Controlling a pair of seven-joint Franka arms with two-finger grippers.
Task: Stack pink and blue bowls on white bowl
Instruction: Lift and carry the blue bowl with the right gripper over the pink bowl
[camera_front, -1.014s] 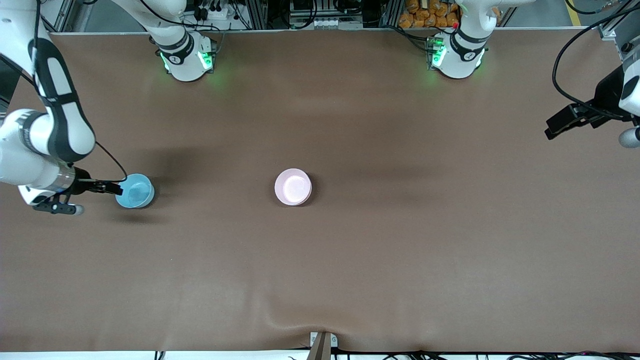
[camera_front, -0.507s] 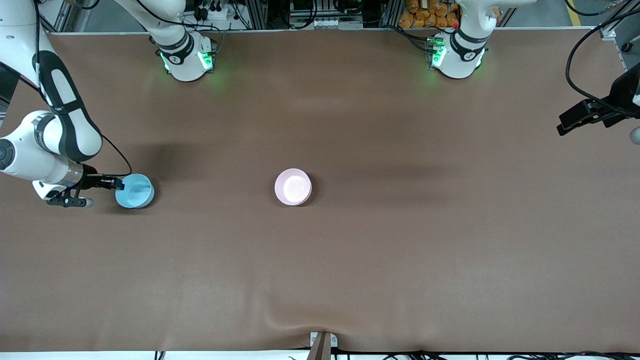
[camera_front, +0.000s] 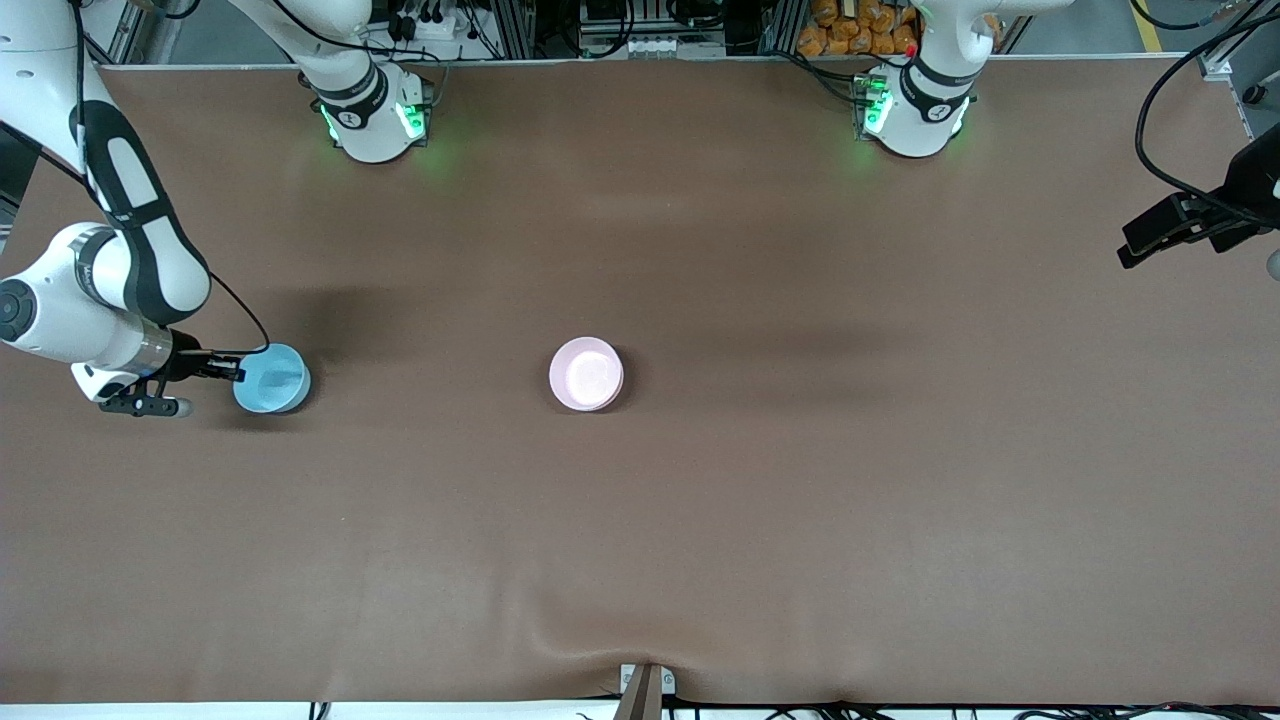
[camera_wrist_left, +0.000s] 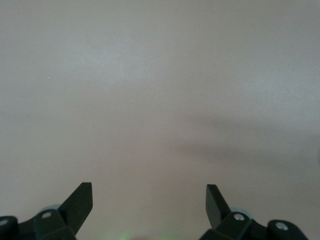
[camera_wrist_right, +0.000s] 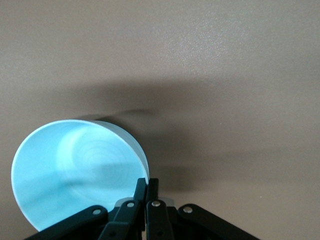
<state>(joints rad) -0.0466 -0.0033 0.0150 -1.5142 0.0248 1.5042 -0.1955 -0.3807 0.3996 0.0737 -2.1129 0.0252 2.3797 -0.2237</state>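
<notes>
The blue bowl (camera_front: 272, 378) sits low at the right arm's end of the table. My right gripper (camera_front: 238, 370) is shut on its rim; in the right wrist view the two fingers (camera_wrist_right: 148, 186) pinch the thin wall of the blue bowl (camera_wrist_right: 75, 170), one inside and one outside. The pink bowl (camera_front: 586, 373), with a whitish inside, stands upright at the middle of the table. The white bowl is hidden. My left gripper (camera_front: 1135, 250) hangs open and empty over the left arm's end of the table, its fingers (camera_wrist_left: 80, 202) wide apart over bare cloth.
The brown table cloth (camera_front: 800, 500) has a small ridge near its front edge (camera_front: 600, 640). A metal bracket (camera_front: 645, 685) sits at that edge. The two arm bases (camera_front: 375, 115) (camera_front: 915, 110) stand along the edge farthest from the front camera.
My right gripper has closed onto the blue bowl's rim, and the bowl shifted very slightly. My left arm has drawn back toward its own end of the table.
</notes>
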